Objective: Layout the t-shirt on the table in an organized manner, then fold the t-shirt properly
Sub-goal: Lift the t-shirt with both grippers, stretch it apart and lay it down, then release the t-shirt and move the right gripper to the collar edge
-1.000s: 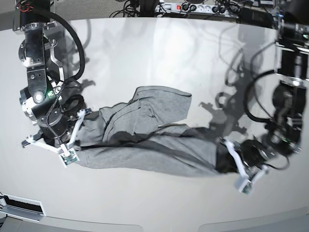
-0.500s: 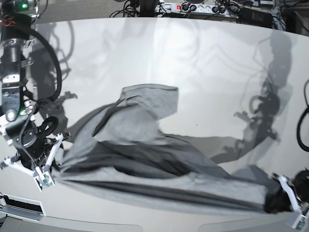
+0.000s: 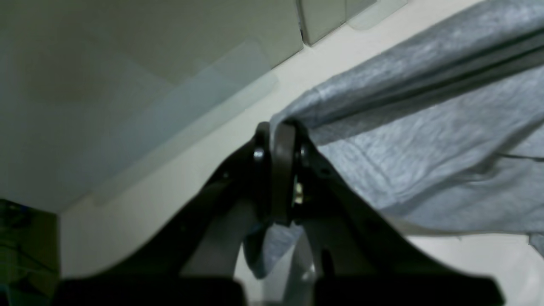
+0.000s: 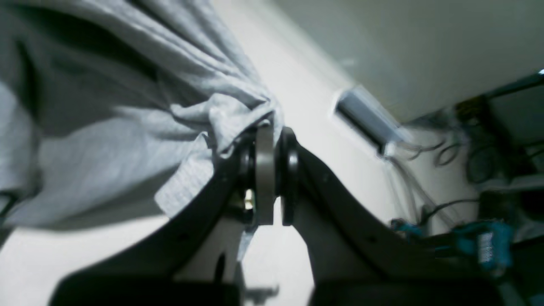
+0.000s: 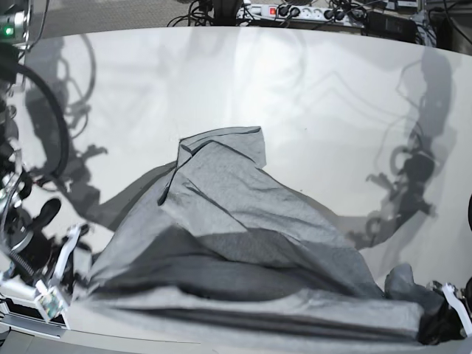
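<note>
One table (image 5: 310,96), glossy off-white, carries one grey t-shirt (image 5: 236,243), stretched along the near edge with its far portion sloping down in loose folds. Two grippers are present: the left gripper (image 3: 278,131) is clamped on one end of the cloth, the right gripper (image 4: 270,131) on a bunched fold at the opposite end.

A robotics lab, by the look of it: a wide glossy off-white worktop (image 5: 295,96) flanked by black robot arms (image 5: 22,221), with a white power strip (image 5: 287,11) and tangled black cables (image 5: 199,11) behind.
</note>
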### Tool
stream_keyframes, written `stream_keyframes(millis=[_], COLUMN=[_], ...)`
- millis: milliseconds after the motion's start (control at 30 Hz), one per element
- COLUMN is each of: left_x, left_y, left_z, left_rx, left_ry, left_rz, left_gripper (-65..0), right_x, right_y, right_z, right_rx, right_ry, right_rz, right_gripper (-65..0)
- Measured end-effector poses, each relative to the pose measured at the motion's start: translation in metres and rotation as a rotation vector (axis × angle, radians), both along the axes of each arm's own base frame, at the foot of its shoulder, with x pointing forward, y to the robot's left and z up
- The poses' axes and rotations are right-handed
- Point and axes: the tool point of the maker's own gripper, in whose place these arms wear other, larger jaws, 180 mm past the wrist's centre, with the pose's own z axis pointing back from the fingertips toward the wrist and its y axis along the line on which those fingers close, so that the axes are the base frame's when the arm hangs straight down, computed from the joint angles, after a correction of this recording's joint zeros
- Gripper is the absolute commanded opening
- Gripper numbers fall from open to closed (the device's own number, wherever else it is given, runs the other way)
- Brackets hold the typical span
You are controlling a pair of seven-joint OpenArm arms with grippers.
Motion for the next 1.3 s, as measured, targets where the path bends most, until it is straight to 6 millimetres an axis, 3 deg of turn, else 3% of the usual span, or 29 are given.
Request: stream_keyframes(millis=[233,367,467,567,633,733,833,1000,1167,1300], left_x=[0.014,0.022,0.03,0.034,0.033,0.022,-0.001,-0.062,-0.125,-0.156], left_y=[0.006,0.001,-0.008,-0.015,-0.017,-0.026,-0.044,-0.072,-0.083,-0.097], left_z=[0.093,0.142,0.163,0.166,0.153,0.109,0.045,-0.055,-0.129,-0.168], left_rx=[0.038,0.082,0.118,0.151,0.135,0.109,0.09,-0.031,-0.109,-0.16], left_ry=[-0.182,-0.267,-0.294,-0.272,-0.203,-0.034,0.17,0.542,0.844,0.95], left_rz=[0.007,-0.009,-0.025,-0.034,-0.04,-0.123,-0.258,-0.437,-0.507,-0.533], left_gripper=[-65.0,-65.0,-65.0,-65.0,-65.0,-65.0,-65.0,-65.0,-65.0,-65.0], right_x=[0.027,0.045,0.058,0.062,0.06,0.048,0.025,-0.022,-0.06,-0.077], right_y=[-0.011,-0.018,-0.025,-0.028,-0.02,0.0,0.02,0.019,0.03,0.025], right_z=[0.074,0.106,0.124,0.126,0.116,0.079,0.031,-0.039,-0.071,-0.094], right_rx=[-0.03,0.023,0.046,0.067,0.076,0.091,0.109,0.106,0.18,0.173], right_ry=[-0.176,-0.233,-0.25,-0.207,-0.147,-0.004,0.157,0.47,0.622,0.693], right_rz=[0.001,-0.006,-0.015,-0.012,0.043,0.169,0.289,0.307,0.378,0.358], right_gripper=[-65.0,-65.0,-65.0,-65.0,-65.0,-65.0,-65.0,-65.0,-65.0,-65.0])
